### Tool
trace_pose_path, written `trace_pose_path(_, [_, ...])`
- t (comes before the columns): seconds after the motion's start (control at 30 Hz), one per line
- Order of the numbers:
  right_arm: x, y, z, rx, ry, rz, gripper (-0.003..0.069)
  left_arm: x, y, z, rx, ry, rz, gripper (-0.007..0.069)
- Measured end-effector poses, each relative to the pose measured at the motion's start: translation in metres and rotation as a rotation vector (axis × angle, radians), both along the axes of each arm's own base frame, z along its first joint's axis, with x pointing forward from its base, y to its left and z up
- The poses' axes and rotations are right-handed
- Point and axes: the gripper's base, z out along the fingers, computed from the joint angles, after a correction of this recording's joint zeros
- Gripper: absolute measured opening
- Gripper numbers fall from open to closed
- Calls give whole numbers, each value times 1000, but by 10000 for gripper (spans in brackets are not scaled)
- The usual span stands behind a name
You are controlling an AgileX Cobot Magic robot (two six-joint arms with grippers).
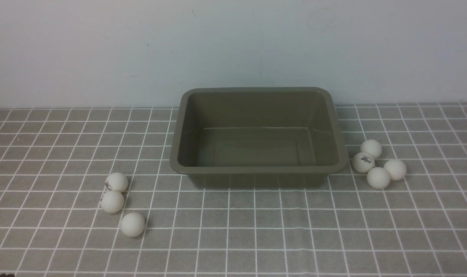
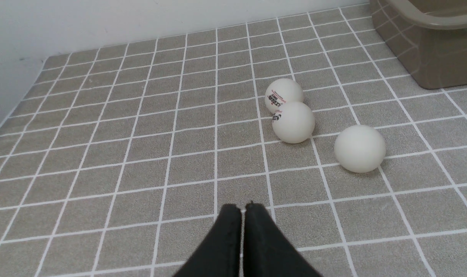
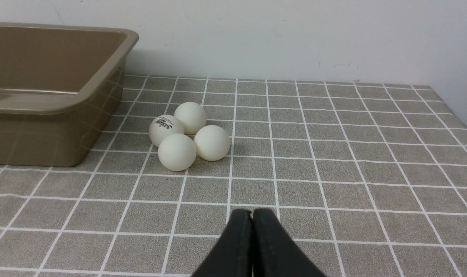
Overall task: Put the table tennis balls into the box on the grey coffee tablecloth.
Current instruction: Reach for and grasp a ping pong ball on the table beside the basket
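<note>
seven balls [image 1: 132,224], one box [image 1: 256,180], one cloth [image 1: 233,238]

Soft, even light — faint shadows, no glare — sharp focus throughout.

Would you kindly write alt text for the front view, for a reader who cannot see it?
An empty olive-brown box sits centred on a grey grid-patterned tablecloth, before a pale wall. Three table tennis balls lie on the cloth to its front left, and four more balls cluster near its right end.

Left jaws and right jaws are pressed together.
</note>
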Motion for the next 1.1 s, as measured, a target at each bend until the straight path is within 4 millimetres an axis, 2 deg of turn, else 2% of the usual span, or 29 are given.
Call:
trace_pose_path(0.07, [0, 0, 0, 0, 0, 0, -15, 1, 0, 1, -8, -17, 0, -5])
trace_pose_path(0.17, [0, 0, 0, 0, 0, 0, -15, 3, -2, 10, -146, -115, 8, -5])
trace_pose_path(0.2, [0, 0, 0, 0, 0, 0, -15, 3, -3, 15, -251, -171, 16, -5])
trace_pose_path(0.37, [0, 1, 1, 49, -10, -1, -15, 4, -3, 29, -560, -305, 41, -5])
trace_pose_path(0.4, [1, 1, 2, 95, -30, -4, -15, 4, -3, 31, -589, -320, 44, -5])
trace_pose_path(0.43, [1, 3, 3, 215, -64, -8, -15, 4, -3, 33, -628, -338, 47, -5])
trace_pose_path(0.47, [1, 3, 5, 235, -78, -9, -15, 4, -3, 33, -630, -338, 47, -5])
trace_pose_path(0.53, [2, 3, 15, 554, -201, -28, -15, 4, -2, 35, -657, -361, 49, -5])
trace_pose_path(0.6, [2, 1, 22, 725, -282, -45, -15, 4, -2, 36, -665, -370, 49, -5])
trace_pose_path(0.67, [2, 0, 24, 779, -319, -53, -15, 4, -1, 37, -671, -388, 49, -5])
trace_pose_path(0.77, [1, -3, 29, 844, -377, -68, -15, 2, 2, 47, -683, -509, 45, -5])
trace_pose_path(0.87, [0, -6, 33, 864, -428, -77, -15, -3, 3, 68, -668, -615, 21, -5])
trace_pose_path(0.9, [-2, -5, 45, 856, -448, -54, -15, -5, 1, 92, -630, -592, -1, -5])
trace_pose_path(0.93, [-4, -3, 58, 825, -455, -28, -15, -5, -1, 100, -604, -559, -5, -5])
trace_pose_path(0.97, [-5, 0, 75, 768, -443, 0, -15, -1, -3, 114, -562, -452, 0, -5])
trace_pose_path(1.07, [-5, 4, 114, 656, -412, 46, -15, 12, -6, 129, -500, -189, 31, -5])
trace_pose_path(1.1, [1, 6, 131, 593, -349, 57, -15, 21, -8, 133, -470, -36, 50, -5])
